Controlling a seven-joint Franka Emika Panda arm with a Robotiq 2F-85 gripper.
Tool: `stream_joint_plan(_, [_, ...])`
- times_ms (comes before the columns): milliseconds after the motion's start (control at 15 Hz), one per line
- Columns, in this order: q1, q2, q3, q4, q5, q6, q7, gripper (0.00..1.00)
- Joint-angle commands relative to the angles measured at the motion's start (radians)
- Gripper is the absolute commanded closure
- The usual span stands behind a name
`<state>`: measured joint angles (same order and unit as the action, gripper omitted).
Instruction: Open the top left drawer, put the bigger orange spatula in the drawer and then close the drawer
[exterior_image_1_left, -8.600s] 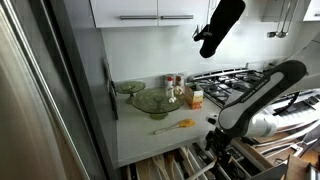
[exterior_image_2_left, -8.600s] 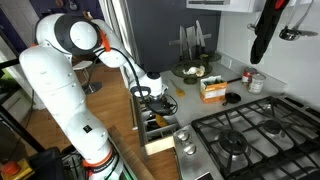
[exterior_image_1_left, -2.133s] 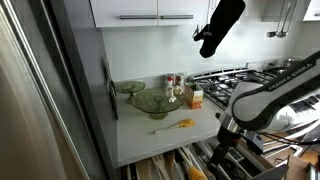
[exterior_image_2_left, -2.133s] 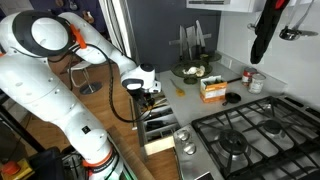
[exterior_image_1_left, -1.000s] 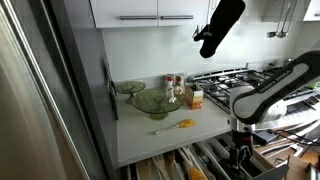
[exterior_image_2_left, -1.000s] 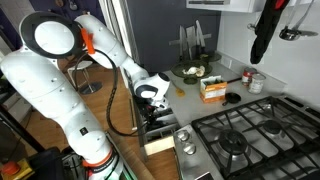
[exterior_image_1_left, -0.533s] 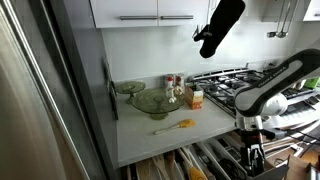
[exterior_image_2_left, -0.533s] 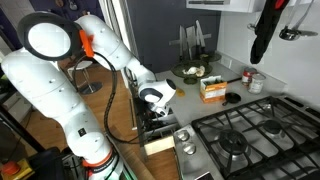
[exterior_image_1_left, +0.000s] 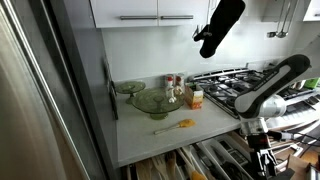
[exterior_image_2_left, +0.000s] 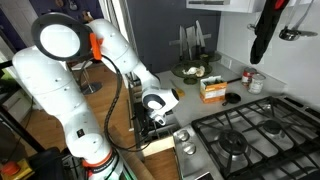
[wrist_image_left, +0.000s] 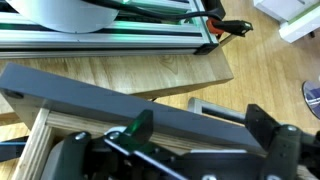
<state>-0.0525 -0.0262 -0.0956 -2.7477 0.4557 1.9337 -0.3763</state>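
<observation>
Black jaws stand wide apart at the top left drawer (wrist_image_left: 110, 95), its flat grey front edging pale wood.

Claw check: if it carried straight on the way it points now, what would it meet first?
Probably the dark front of the pulled-out top left drawer, right ahead of the open claw in the wrist view; wooden floor lies beyond. Depth is unclear.
</observation>
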Motion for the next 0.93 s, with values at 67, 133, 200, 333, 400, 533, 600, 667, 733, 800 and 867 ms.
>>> stream_joint_plan(67, [-0.032, 0.019, -0.013, 0.005, -0.031, 0.038, -0.025, 0.00])
stream_joint_plan(133, [-0.036, 0.004, -0.014, 0.007, -0.038, 0.048, -0.022, 0.00])
stream_joint_plan(200, [-0.040, -0.029, -0.016, -0.008, -0.033, 0.064, -0.031, 0.00])
stream_joint_plan(333, [-0.042, -0.090, -0.016, -0.031, -0.046, 0.081, -0.029, 0.00])
stream_joint_plan(400, [-0.042, -0.082, -0.018, 0.007, -0.054, 0.060, -0.024, 0.00])
stream_joint_plan(533, [-0.043, -0.199, -0.019, -0.079, -0.070, 0.074, -0.015, 0.00])
stream_joint_plan(600, [-0.043, -0.203, -0.023, -0.057, -0.071, 0.051, -0.019, 0.00])
stream_joint_plan(667, [-0.043, -0.174, -0.029, 0.002, -0.075, 0.007, -0.018, 0.00])
stream_joint_plan(733, [-0.039, -0.189, -0.033, -0.003, -0.074, -0.029, -0.023, 0.00])
stream_joint_plan(800, [-0.035, -0.189, -0.037, 0.001, -0.066, -0.087, -0.033, 0.00])
stream_joint_plan(867, [-0.031, -0.188, -0.039, 0.005, -0.066, -0.129, -0.036, 0.00])
